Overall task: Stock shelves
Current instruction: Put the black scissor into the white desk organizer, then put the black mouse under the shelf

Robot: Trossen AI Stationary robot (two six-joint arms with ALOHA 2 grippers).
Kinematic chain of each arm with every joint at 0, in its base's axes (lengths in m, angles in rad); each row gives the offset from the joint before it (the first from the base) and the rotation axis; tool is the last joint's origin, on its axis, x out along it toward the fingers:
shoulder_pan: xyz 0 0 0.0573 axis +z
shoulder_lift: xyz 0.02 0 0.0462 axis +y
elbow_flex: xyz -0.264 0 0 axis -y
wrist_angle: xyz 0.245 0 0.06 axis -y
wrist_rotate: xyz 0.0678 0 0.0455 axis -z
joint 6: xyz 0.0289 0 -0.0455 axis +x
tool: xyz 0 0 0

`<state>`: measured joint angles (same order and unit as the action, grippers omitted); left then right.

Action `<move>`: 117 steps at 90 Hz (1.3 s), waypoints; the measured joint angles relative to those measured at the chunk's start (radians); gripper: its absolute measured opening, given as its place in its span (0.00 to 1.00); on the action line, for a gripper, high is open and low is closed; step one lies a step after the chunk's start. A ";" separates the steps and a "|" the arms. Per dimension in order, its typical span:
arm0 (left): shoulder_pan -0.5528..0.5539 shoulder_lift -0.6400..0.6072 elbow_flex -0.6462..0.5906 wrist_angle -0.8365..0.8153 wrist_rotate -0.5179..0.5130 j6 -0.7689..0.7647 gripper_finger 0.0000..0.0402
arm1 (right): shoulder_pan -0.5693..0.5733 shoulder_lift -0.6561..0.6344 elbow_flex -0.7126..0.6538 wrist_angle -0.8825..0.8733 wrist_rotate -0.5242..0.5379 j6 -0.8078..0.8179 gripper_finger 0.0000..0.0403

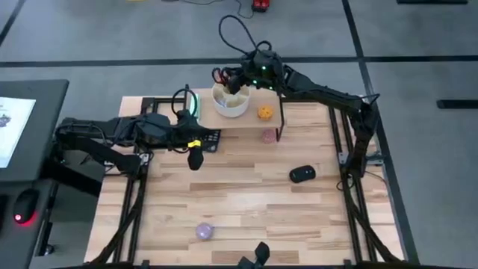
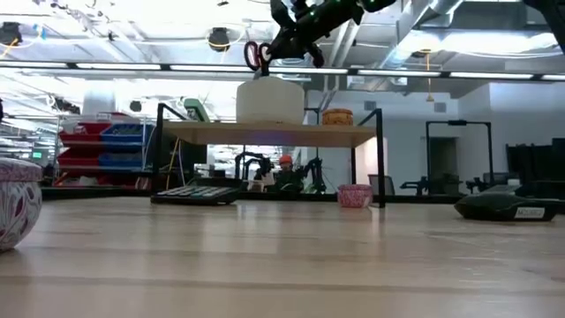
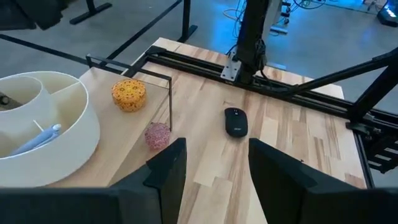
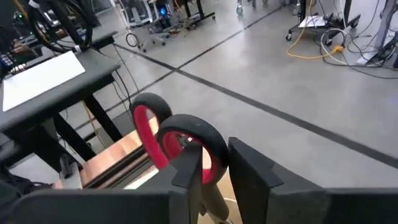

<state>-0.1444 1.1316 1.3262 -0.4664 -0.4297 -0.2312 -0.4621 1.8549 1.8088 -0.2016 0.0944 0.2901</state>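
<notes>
Nearest the front table edge, a purple patterned ball (image 1: 204, 231) waiting unstocked; farther in, toward the right side, a black computer mouse (image 1: 302, 174), likewise still on the table (image 1: 246, 213); under the shelf's right end, a small pink object (image 1: 268, 136). Left gripper (image 1: 196, 159) hovering just in front of the shelf's left end, fingers parted and holding nothing. Beyond, the shelf (image 1: 272, 119) along the far table edge, carrying a white divided bowl (image 1: 231, 100) and, beside it, a yellow patterned ball (image 1: 264, 113). Right gripper (image 1: 233, 79) poised directly above the bowl, clenched on red-handled scissors (image 4: 163, 140) by a handle loop, handles pointing away from the wrist camera. Likely step: dropping the scissors into the bowl; best done by lowering straight down over one compartment, keeping the blades clear of the rim and dividers, releasing only once low, so the bowl neither tips nor slides off the plank.
</notes>
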 joint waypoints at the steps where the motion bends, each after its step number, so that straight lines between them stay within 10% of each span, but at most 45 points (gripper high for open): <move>1: 0.000 0.000 0.000 0.000 0.000 0.000 0.38 | -0.001 0.000 0.000 0.000 0.000 0.000 0.18; 45: 0.000 0.000 0.000 0.001 0.000 0.002 0.38 | -0.001 -0.039 0.000 0.001 -0.054 -0.048 0.57; 66: 0.000 0.000 0.000 0.001 0.000 0.002 0.38 | 0.021 -0.138 0.000 -0.080 -0.046 -0.063 0.60; 98: 0.000 0.000 0.000 -0.005 0.000 0.002 0.38 | 0.279 -0.247 0.000 -0.716 0.004 0.027 0.55; 117: 0.000 0.000 0.000 -0.038 0.000 0.002 0.38 | 0.526 -0.248 0.000 -0.968 0.065 0.369 0.54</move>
<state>-0.1444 1.1313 1.3262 -0.5039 -0.4294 -0.2293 0.0639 1.6070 1.8091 -1.1693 0.1594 0.6587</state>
